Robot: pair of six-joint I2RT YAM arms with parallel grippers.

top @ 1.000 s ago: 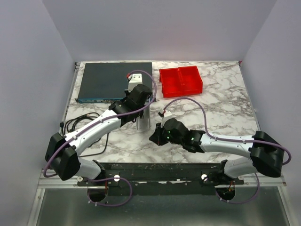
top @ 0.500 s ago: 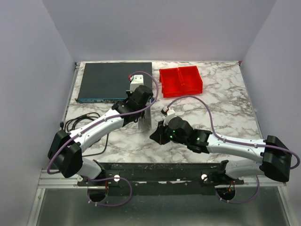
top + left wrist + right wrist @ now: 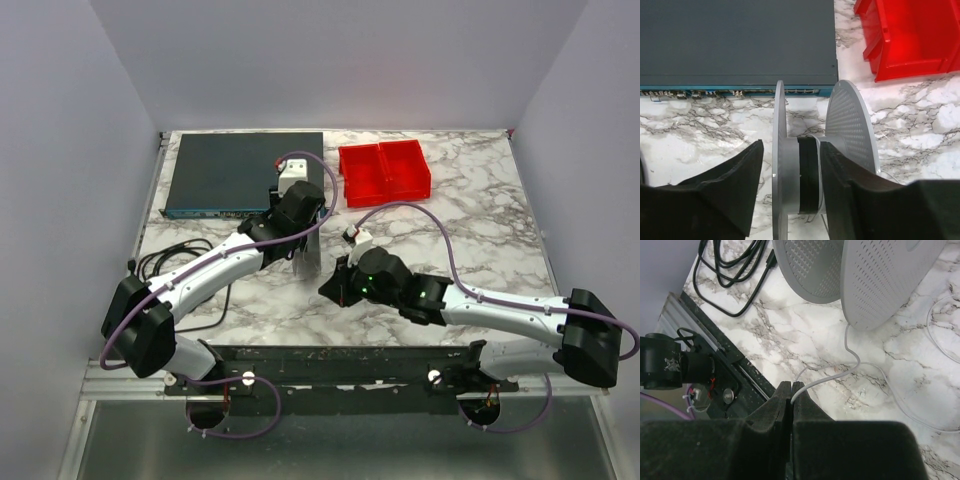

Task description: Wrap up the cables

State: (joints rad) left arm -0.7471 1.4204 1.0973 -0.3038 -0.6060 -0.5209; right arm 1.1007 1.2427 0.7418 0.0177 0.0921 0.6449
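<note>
That white cable [image 3: 821, 381] looks hair-thin, light and floppy, trailing across the table [image 3: 805, 335] from the grey spool [image 3: 850, 125] to the right gripper [image 3: 791, 390] pinched shut on it, so I'd keep tension gentle; left gripper [image 3: 790, 156] straddles a flange, can't tell if clamped.

Bright, even light; soft shadows.

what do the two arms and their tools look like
Left arm and right arm alike: white link shells, black joint housings, a purple hose looped along each. Green lights glow on the right wrist. Left tool and right tool carry black, wedge-shaped, matte fingers.
</note>
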